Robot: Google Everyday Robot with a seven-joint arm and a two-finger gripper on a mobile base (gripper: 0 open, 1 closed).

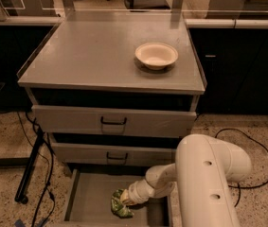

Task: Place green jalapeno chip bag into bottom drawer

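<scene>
The green jalapeno chip bag (120,204) hangs crumpled from my gripper's fingers inside the bottom drawer (88,197), which is pulled open below the cabinet. My gripper (125,201) reaches down into that drawer from the right, with its tip right at the bag. My white arm (204,183) fills the lower right and hides the drawer's right side.
A cream round bowl (156,55) stands on the grey cabinet top (100,51). Two upper drawers with black handles (113,122) are closed. Black cables and a stand leg (31,169) run on the speckled floor at the left. Dark counters stand behind.
</scene>
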